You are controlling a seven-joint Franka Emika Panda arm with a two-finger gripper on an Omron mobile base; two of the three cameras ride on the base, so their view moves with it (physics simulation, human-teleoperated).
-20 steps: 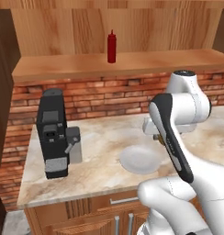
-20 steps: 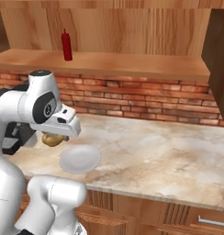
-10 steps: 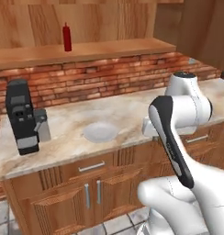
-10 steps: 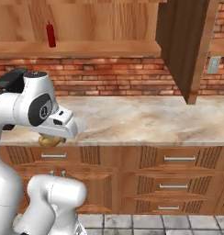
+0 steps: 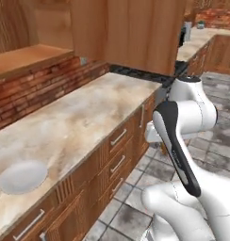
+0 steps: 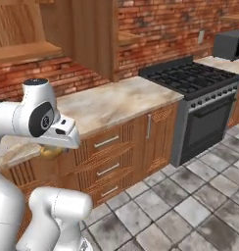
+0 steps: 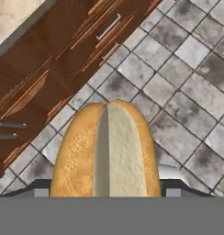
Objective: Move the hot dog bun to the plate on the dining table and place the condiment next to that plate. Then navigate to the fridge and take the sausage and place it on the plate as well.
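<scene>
I carry the bun (image 7: 106,151) clamped between my fingers, its long axis running from 6 to 12 o'clock in the hand view, pale split facing the camera. In the right base view it peeks out tan below my wrist (image 6: 51,151), above the drawers. Below the bun lie grey floor tiles (image 7: 187,69), wooden drawers (image 7: 63,59) off at 10 o'clock. The tabletop (image 5: 74,127) beside me bears a white plate (image 5: 21,176); a stove (image 6: 192,78) stands further along. I judge the dining table is yet to be reached, so carrying comes first.
</scene>
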